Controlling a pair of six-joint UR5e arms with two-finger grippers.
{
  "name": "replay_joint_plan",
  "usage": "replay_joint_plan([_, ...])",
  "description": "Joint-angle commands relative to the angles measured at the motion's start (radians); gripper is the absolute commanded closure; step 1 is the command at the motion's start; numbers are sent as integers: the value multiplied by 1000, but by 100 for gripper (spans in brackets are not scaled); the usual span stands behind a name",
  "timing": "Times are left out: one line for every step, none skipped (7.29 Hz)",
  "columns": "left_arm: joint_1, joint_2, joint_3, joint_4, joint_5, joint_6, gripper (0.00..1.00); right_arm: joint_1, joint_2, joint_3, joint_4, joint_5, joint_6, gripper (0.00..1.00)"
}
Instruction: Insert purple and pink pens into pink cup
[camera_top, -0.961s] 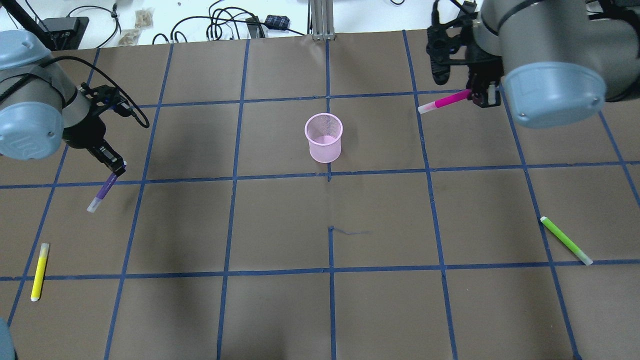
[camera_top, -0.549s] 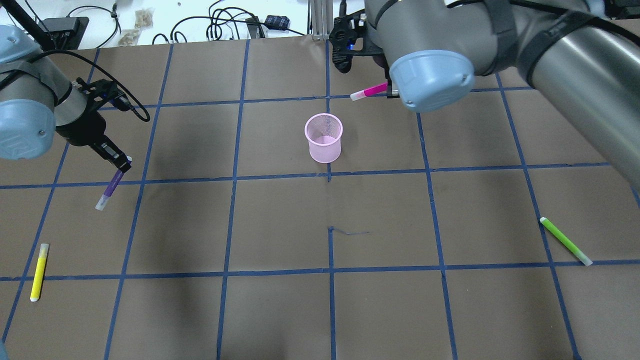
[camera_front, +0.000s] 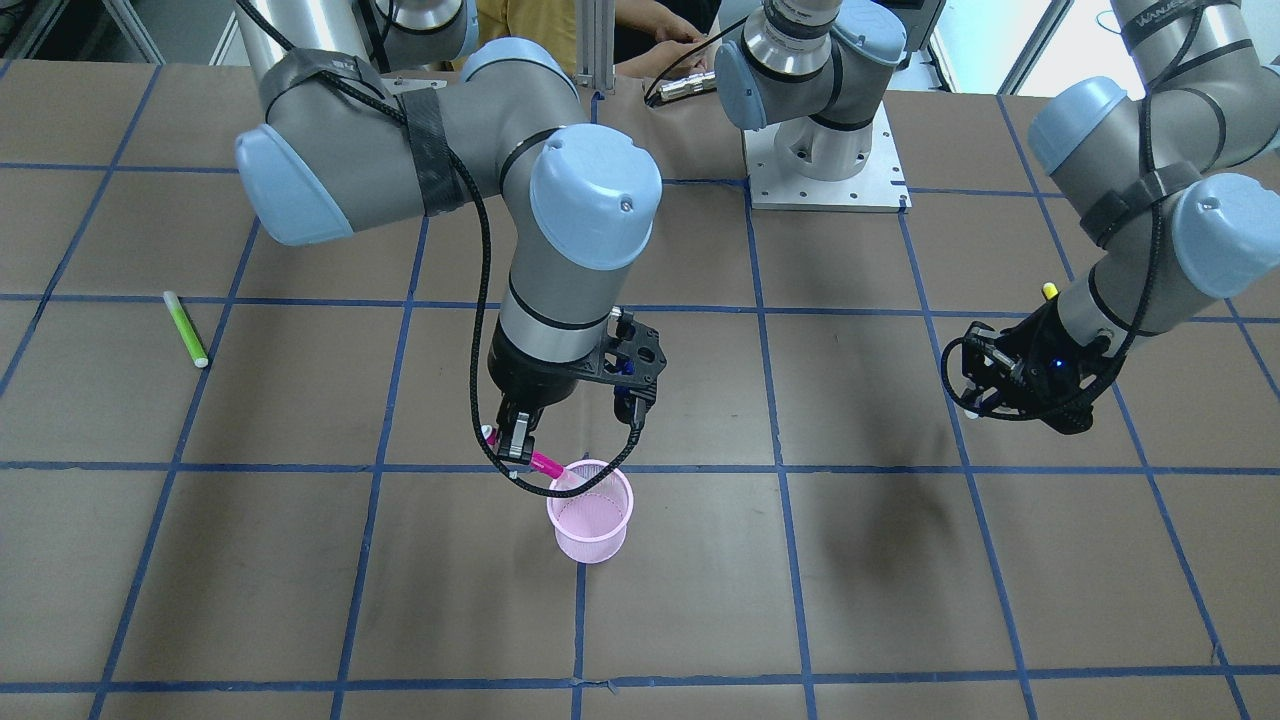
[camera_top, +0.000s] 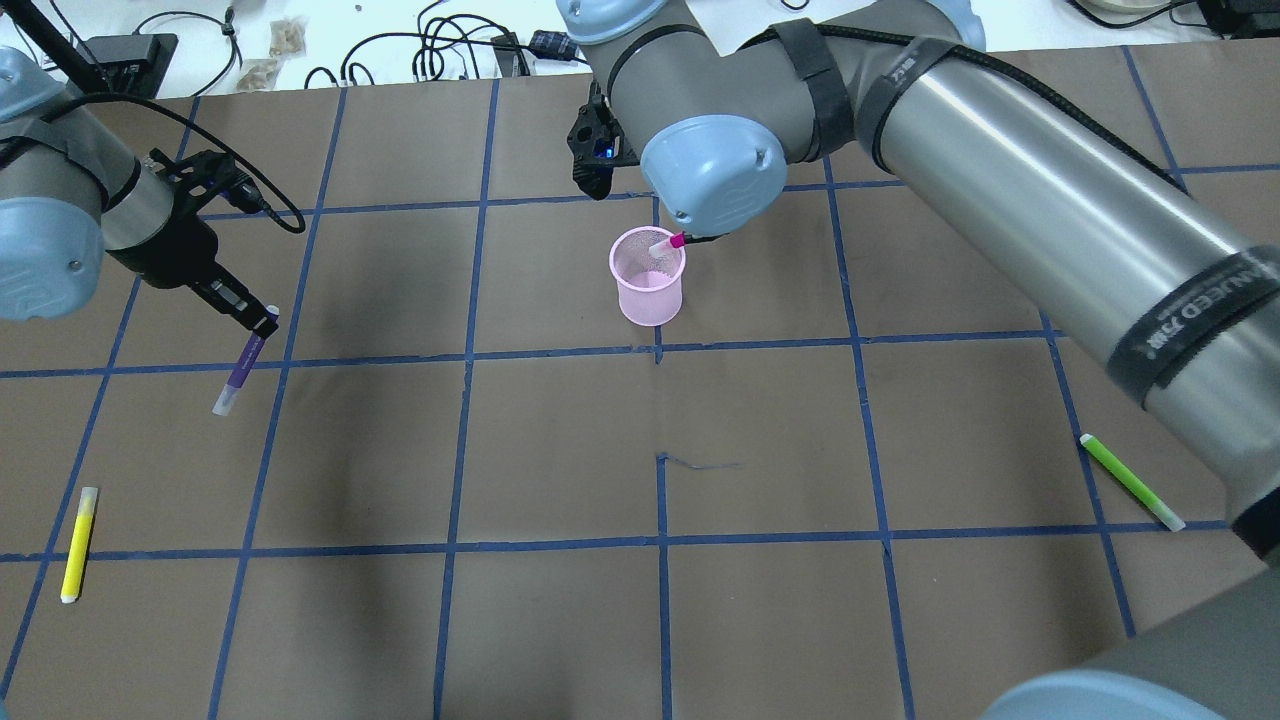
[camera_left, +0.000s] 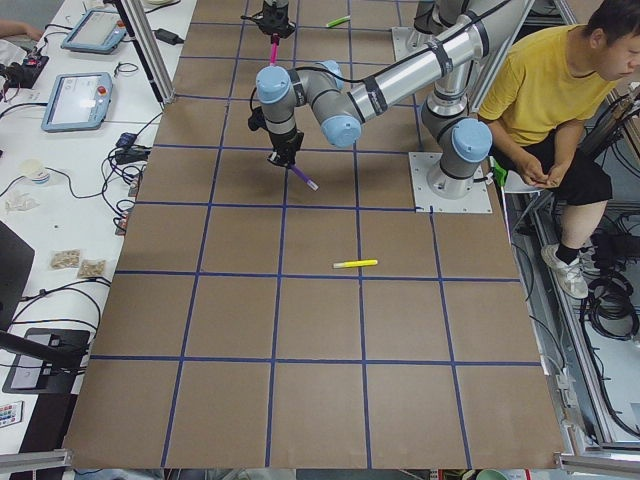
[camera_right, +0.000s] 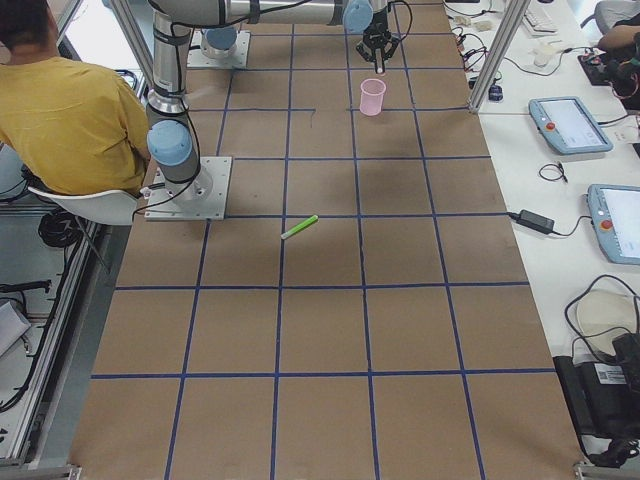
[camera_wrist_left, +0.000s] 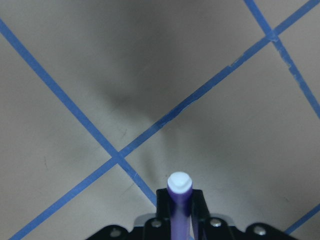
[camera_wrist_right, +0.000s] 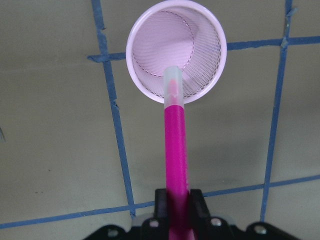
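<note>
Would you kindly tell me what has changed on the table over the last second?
The right gripper, shut on the pink pen, swept in from the robot's right and now holds the pen's tip over the rim of the pink cup. The left gripper, shut on the purple pen, drifted slightly toward the cup. The pink cup, the yellow pen and the green pen stayed put.
</note>
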Motion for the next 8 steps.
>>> replay_joint_plan([-1,5,1,0,-12,7,100,14,75,-54,16,-14,10,92])
replay_joint_plan([-2,12,4,0,-74,7,100,16,94,-77,16,-12,13,90])
replay_joint_plan([-4,23,7,0,-128,7,100,19,112,-77,15,-9,15,80])
replay_joint_plan([-5,31,16,-5,-182,7,100,20,128,-82,11,-4,13,71])
replay_joint_plan([-4,28,20,-6,-184,6,100,19,128,-83,8,0,13,24])
replay_joint_plan([-10,34,22,-6,-195,6,100,19,119,-88,10,0,3,0])
replay_joint_plan([-27,48,24,-6,-274,-6,100,2,87,-103,19,2,1,0])
replay_joint_plan([-42,48,34,-6,-346,-22,100,-27,29,-102,22,5,6,0])
